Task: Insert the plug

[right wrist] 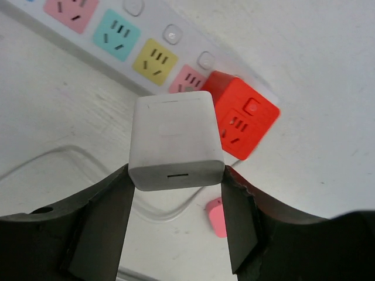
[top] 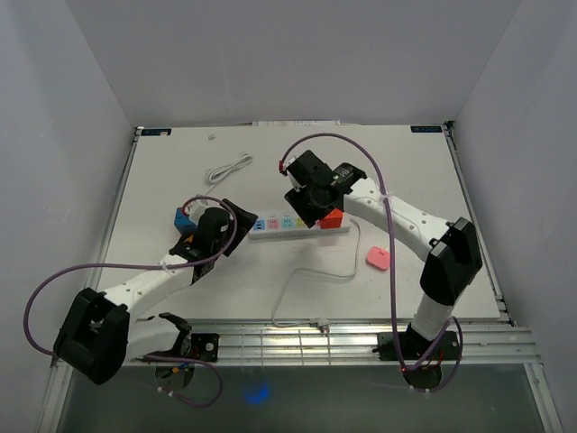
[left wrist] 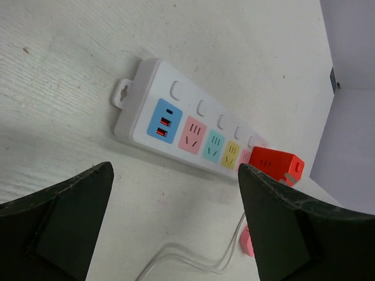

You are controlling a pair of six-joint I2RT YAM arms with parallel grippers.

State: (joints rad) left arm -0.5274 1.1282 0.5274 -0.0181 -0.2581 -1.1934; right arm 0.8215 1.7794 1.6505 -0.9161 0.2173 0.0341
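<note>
Right gripper [right wrist: 176, 175]: we clamp the white plug [right wrist: 176, 137].
Pink socket [right wrist: 186, 79]: just beyond our plug's far end (beside the red cube [right wrist: 243, 114]).
Left gripper [left wrist: 176, 175]: spread wide, empty.

Mid-table, running left to right: power strip [top: 287, 223], with cube adapter [top: 332, 217] seated on its right end. Over the socket just left of that adapter: charger plug [right wrist: 176, 140], between the fingers of the right gripper [top: 305, 200]. Near the strip's left end, apart from it: left gripper [top: 240, 221]. Behind, to the left: coiled cable [top: 228, 168]. Right of the strip and nearer: small flat pad [top: 379, 259].
</note>
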